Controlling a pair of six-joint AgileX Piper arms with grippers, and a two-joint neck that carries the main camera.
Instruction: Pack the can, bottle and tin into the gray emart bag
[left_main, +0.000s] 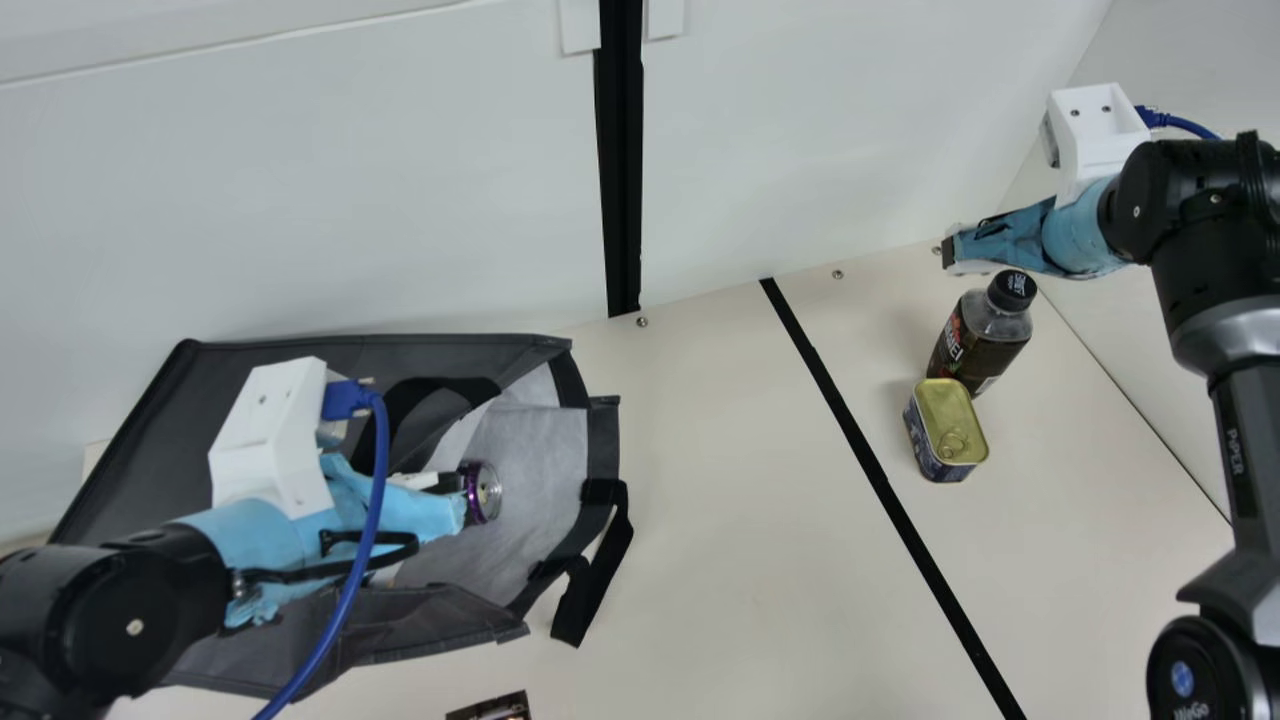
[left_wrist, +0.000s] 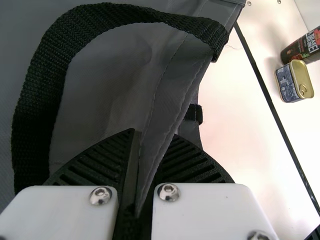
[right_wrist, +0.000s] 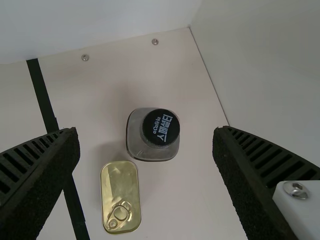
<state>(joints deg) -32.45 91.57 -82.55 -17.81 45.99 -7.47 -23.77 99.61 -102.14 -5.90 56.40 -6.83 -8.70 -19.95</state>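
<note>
Along the left of the main view, the gray bag (left_main: 150, 440) lies with its mouth toward the middle of the frame, a short black strap (left_main: 595, 590) on the worktop (left_main: 740, 480) beside it. The purple can (left_main: 482, 492) is inside the mouth, by the tips of the left tool (left_main: 455, 495). In the left wrist view that tool is closed on a fold of the bag's rim, below a curved black handle (left_wrist: 37, 85).

A broad stretch of worktop, crossed by a black stripe (left_main: 870, 460), separates the bag from the bottle (left_main: 975, 340) and tin (left_main: 945, 430) at right. The bottle is upright; the tin, lid up with its ring pull (right_wrist: 119, 214), is just beside it. Whether they touch I cannot tell. Above the bottle, at upper right, is the right tool (left_main: 950, 250), spread wide in its wrist view, with the bottle's cap (right_wrist: 161, 127) between the fingers there.

White print marks the cap and the bottle's label, and the tin's blue side is printed too. At the bottom edge, a dark printed item (left_main: 495, 708) is cut off.

The worktop is cream, with screws (left_main: 642, 322) along its far edge; a pale wall (left_main: 300, 200) stands behind, divided by a dark upright strip (left_main: 622, 150).
</note>
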